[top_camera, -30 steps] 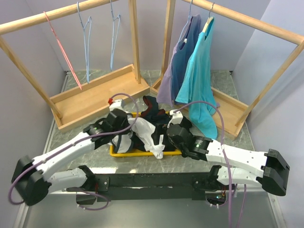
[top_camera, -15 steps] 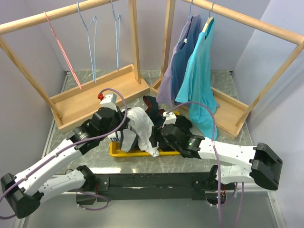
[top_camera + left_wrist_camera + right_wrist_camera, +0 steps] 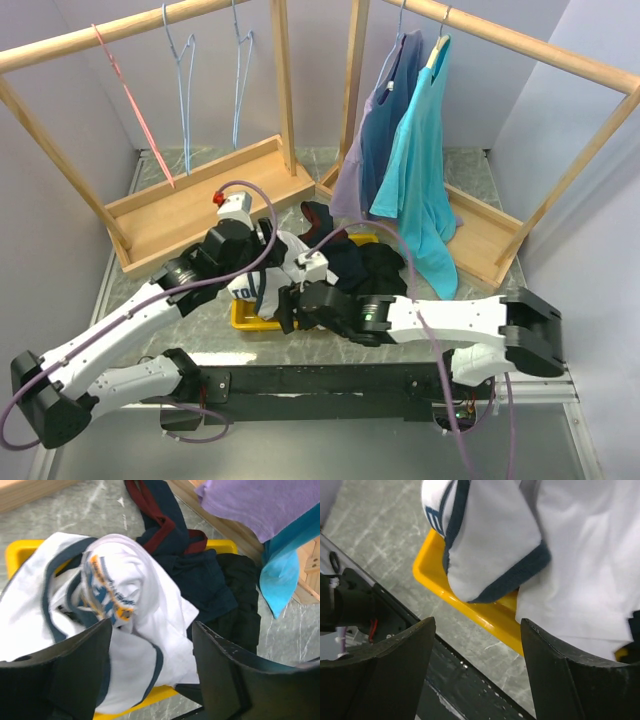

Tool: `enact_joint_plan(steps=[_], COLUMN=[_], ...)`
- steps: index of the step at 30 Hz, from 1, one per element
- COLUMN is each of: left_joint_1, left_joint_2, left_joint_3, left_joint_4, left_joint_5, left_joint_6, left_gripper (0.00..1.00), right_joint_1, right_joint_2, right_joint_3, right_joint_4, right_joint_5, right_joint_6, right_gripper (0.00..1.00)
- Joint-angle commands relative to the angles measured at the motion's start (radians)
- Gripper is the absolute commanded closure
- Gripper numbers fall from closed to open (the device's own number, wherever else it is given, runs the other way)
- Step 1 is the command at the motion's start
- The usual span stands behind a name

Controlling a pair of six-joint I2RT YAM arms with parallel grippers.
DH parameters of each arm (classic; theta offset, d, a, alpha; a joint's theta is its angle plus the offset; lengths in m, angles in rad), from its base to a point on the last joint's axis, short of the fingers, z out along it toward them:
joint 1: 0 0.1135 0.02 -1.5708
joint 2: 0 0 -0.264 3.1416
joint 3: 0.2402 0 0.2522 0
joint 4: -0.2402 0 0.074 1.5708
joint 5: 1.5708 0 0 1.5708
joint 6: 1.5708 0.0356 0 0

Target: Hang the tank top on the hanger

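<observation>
The white tank top (image 3: pixel 135 590) with navy trim lies crumpled in the yellow tray (image 3: pixel 15 555); in the top view the tank top (image 3: pixel 250 290) fills the tray's left half. My left gripper (image 3: pixel 152 645) hangs open just above it, gripping nothing, and in the top view this left gripper (image 3: pixel 268 262) is over the tray's back left. My right gripper (image 3: pixel 477 645) is open over the tray's front rim (image 3: pixel 485 615), with a fold of the tank top (image 3: pixel 490 545) just beyond its fingers. Two light-blue hangers (image 3: pixel 183 70) (image 3: pixel 240 70) hang on the left rack.
A dark navy garment with red trim (image 3: pixel 165 530) fills the tray's right side. A pink-red hanger (image 3: pixel 130 100) leans on the left wooden rack (image 3: pixel 200 205). Purple (image 3: pixel 385 110) and turquoise (image 3: pixel 420 160) shirts hang on the right rack. My right arm (image 3: pixel 440 320) stretches across the tray's front.
My left gripper has opened and let go of the tank top, which has sunk back into the tray. My right arm has swung left along the tray's front edge.
</observation>
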Motion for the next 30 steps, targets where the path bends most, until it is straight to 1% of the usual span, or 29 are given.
enact_joint_plan(steps=[1, 5, 8, 9, 10, 11, 12, 13, 14, 15, 18, 19, 21, 22, 23, 25, 27, 30], left_joint_1=[0.009, 0.021, 0.032, 0.033, 0.039, 0.041, 0.044, 0.052, 0.058, 0.062, 0.095, 0.105, 0.115, 0.116, 0.118, 0.119, 0.122, 0.130], left_joint_2=[-0.079, -0.163, -0.198, -0.202, -0.209, -0.214, -0.215, -0.228, -0.234, -0.240, -0.261, -0.264, -0.266, -0.264, -0.261, -0.252, -0.243, -0.206], left_joint_3=[-0.015, -0.060, -0.104, -0.126, -0.136, -0.146, -0.165, -0.175, -0.184, -0.204, -0.235, -0.242, -0.255, -0.258, -0.262, -0.262, -0.256, -0.238], left_joint_4=[-0.071, -0.140, -0.181, -0.199, -0.204, -0.210, -0.218, -0.221, -0.220, -0.218, -0.197, -0.181, -0.158, -0.128, -0.109, -0.074, -0.028, 0.032], left_joint_5=[-0.093, -0.141, -0.165, -0.168, -0.172, -0.175, -0.176, -0.179, -0.178, -0.175, -0.138, -0.129, -0.098, -0.084, -0.058, -0.029, 0.000, 0.048], left_joint_6=[-0.040, -0.080, -0.119, -0.140, -0.149, -0.160, -0.180, -0.189, -0.195, -0.209, -0.208, -0.203, -0.197, -0.194, -0.189, -0.179, -0.177, -0.165], left_gripper=[0.25, 0.22, 0.21, 0.21, 0.21, 0.21, 0.20, 0.20, 0.18, 0.18, 0.18, 0.19, 0.21, 0.21, 0.23, 0.24, 0.28, 0.31], right_joint_1=[0.005, 0.005, 0.005, 0.005, 0.003, -0.001, -0.006, -0.009, -0.011, -0.015, -0.049, -0.060, -0.100, -0.112, -0.141, -0.159, -0.175, -0.196], right_joint_2=[0.083, 0.171, 0.208, 0.214, 0.222, 0.235, 0.239, 0.237, 0.228, 0.216, 0.115, 0.047, -0.020, -0.080, -0.105, -0.155, -0.179, -0.209], right_joint_3=[0.076, 0.131, 0.144, 0.145, 0.145, 0.151, 0.161, 0.164, 0.164, 0.162, 0.123, 0.107, 0.069, 0.058, 0.044, 0.040, 0.044, 0.041], right_joint_4=[0.087, 0.095, 0.138, 0.160, 0.170, 0.174, 0.161, 0.151, 0.135, 0.090, 0.007, -0.009, -0.061, -0.072, -0.084, -0.124, -0.174, -0.205], right_joint_5=[-0.001, 0.007, 0.007, 0.013, 0.019, 0.025, 0.030, 0.039, 0.056, 0.100, 0.177, 0.188, 0.209, 0.219, 0.217, 0.225, 0.243, 0.254], right_joint_6=[0.037, 0.043, 0.054, 0.054, 0.052, 0.052, 0.057, 0.059, 0.057, 0.065, 0.071, 0.068, 0.059, 0.053, 0.042, 0.033, 0.023, 0.017], right_gripper=[0.24, 0.24, 0.24, 0.26, 0.33, 0.44, 0.60, 0.84, 0.93, 1.00, 1.00, 1.00, 1.00, 1.00, 1.00, 1.00, 1.00, 1.00])
